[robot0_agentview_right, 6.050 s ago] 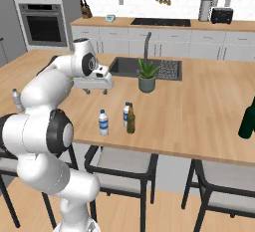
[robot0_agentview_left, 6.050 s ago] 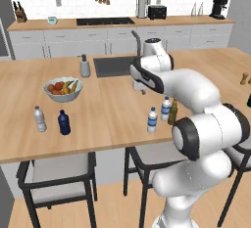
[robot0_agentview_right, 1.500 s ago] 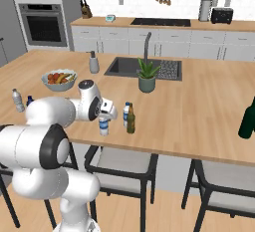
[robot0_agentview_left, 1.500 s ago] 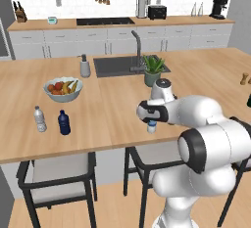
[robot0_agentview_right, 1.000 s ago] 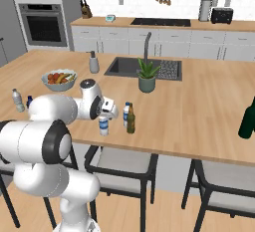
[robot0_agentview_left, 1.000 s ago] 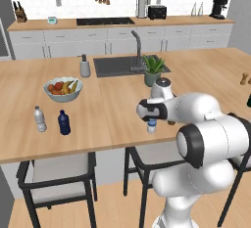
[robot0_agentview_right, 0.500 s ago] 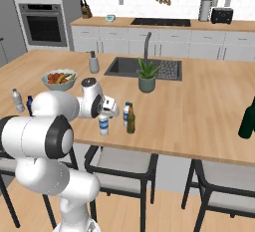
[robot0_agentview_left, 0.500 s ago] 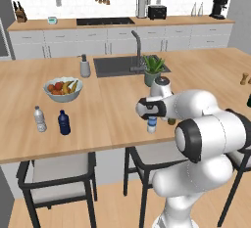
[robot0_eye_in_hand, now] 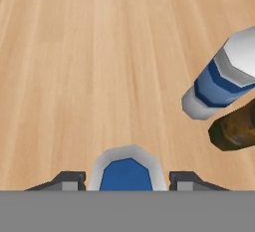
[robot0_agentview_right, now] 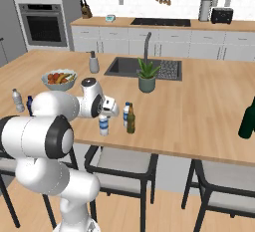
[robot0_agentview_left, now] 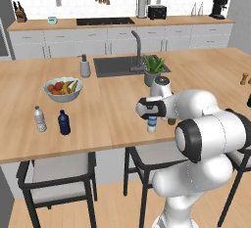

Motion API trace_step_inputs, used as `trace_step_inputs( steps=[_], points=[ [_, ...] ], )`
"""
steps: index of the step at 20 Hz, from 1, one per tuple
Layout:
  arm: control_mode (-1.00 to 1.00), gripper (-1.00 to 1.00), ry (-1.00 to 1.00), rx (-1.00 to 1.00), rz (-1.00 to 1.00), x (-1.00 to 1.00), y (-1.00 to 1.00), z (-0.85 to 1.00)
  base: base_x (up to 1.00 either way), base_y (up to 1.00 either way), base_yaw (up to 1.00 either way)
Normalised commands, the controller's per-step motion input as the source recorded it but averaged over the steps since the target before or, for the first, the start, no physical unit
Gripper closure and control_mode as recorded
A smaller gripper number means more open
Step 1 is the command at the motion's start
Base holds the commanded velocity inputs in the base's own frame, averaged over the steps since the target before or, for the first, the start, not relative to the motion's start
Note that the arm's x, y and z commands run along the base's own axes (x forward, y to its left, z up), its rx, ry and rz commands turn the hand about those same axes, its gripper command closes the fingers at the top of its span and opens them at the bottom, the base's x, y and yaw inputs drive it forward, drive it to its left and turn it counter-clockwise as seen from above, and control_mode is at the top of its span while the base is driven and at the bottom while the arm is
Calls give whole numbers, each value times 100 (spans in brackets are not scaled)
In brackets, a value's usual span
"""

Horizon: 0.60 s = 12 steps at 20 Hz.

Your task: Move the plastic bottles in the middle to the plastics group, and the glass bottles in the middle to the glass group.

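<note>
- Your pincer [robot0_eye_in_hand: 127, 182] sits low over the table [robot0_agentview_left: 112, 124], a finger on either side of the nearer plastic bottle [robot0_agentview_left: 152, 124]. The bottle stands upright between them, its long axis running straight up through the gap.
- The fingers [robot0_eye_in_hand: 64, 180] look close to the bottle's sides; I cannot tell whether they already press on it.
- The second water bottle [robot0_agentview_right: 126, 113] and the olive-brown glass bottle [robot0_agentview_right: 131, 119] stand just beside, right of the pincer in the hand view.
- The plastics group [robot0_agentview_left: 51, 120] lies well apart, to the robot's left.

Upright blue-labelled water bottles [robot0_agentview_right: 103, 125], olive-brown bottle [robot0_agentview_right: 131, 120]
</note>
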Motion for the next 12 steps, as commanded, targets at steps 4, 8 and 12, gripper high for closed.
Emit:
trace_step_inputs(
  steps=[4,8,12],
  points=[
    [-100,100,0,0,0,0,0,0,0,0,0],
    [-100,100,0,1,0,0,26,22,0,0,0],
    [-100,100,0,10,9,0,50,64,0,0,0]
  ],
)
